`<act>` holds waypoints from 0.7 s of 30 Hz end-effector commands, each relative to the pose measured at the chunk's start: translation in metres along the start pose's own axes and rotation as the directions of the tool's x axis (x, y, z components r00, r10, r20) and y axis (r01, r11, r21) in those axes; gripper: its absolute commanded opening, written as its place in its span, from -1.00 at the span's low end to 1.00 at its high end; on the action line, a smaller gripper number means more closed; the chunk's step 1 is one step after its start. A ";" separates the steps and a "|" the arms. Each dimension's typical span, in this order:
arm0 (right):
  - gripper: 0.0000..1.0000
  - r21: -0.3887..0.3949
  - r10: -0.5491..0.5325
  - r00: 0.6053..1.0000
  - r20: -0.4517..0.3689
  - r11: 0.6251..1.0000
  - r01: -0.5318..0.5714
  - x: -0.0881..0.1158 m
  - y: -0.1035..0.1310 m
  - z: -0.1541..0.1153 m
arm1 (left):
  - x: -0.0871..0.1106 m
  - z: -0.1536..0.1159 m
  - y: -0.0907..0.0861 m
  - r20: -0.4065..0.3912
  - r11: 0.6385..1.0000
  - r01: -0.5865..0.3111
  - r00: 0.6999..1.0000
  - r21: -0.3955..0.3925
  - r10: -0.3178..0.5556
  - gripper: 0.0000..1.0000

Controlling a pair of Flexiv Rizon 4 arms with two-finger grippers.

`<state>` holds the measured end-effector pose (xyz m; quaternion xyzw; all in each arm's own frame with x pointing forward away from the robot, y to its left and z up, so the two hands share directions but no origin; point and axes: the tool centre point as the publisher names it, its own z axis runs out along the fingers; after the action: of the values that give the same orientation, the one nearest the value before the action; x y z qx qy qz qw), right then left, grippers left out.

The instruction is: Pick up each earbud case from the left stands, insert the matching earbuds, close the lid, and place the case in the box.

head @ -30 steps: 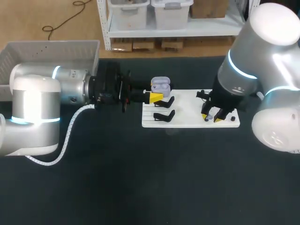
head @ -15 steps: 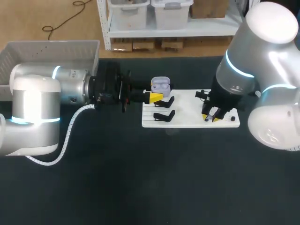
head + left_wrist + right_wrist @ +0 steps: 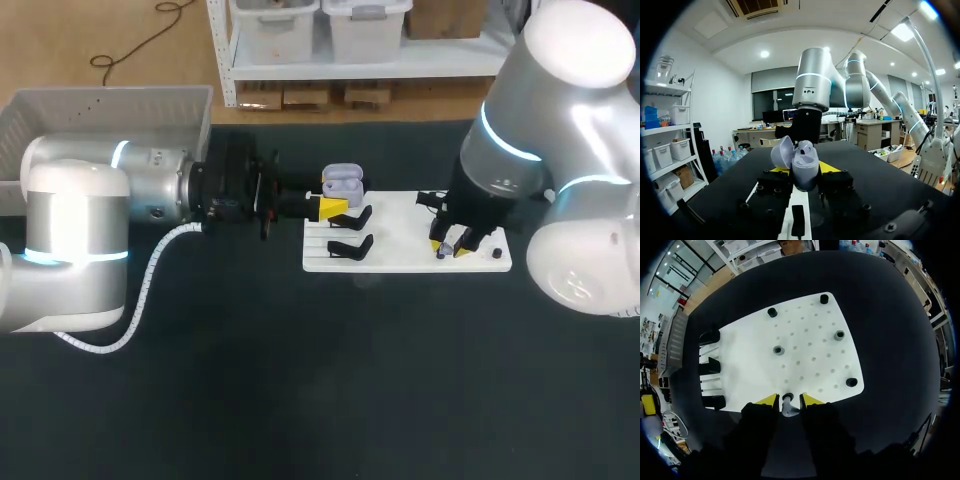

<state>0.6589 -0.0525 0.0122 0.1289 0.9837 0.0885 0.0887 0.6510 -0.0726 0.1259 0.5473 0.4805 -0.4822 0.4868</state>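
And the right gripper (image 3: pixel 789 399) has just closed its fingers on the small grey-white earbud (image 3: pixel 788 408) at the white perforated board's (image 3: pixel 805 350) edge, while the left gripper (image 3: pixel 804 169) stays clamped on the open lilac earbud case (image 3: pixel 799 156) by the stands, so lifting and inserting looks next.

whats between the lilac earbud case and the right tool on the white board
Just bare flat white board, in the head view; the black stands sit beside the open lilac earbud case.

Even overhead light, bright. Glare on right arm shell (image 3: pixel 580 50); white board (image 3: pixel 400 240) near blown out. Black table (image 3: pixel 300 400) dim, shadows soft, faint.
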 end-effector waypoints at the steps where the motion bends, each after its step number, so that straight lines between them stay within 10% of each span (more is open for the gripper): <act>1: -0.49 0.003 0.000 1.000 0.000 1.000 0.000 0.000 0.000 0.000 | 0.001 0.000 -0.002 0.001 1.000 -0.003 1.000 -0.005 0.003 -1.00; 21: -0.52 0.015 0.002 1.000 -0.012 1.000 -0.002 0.002 0.001 0.002 | 0.001 0.000 -0.002 0.001 1.000 -0.003 1.000 -0.005 0.003 -1.00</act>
<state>0.6566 -0.0515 0.0098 0.1297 0.9846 0.0831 0.0829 0.6510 -0.0726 0.1259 0.5473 0.4805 -0.4822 0.4868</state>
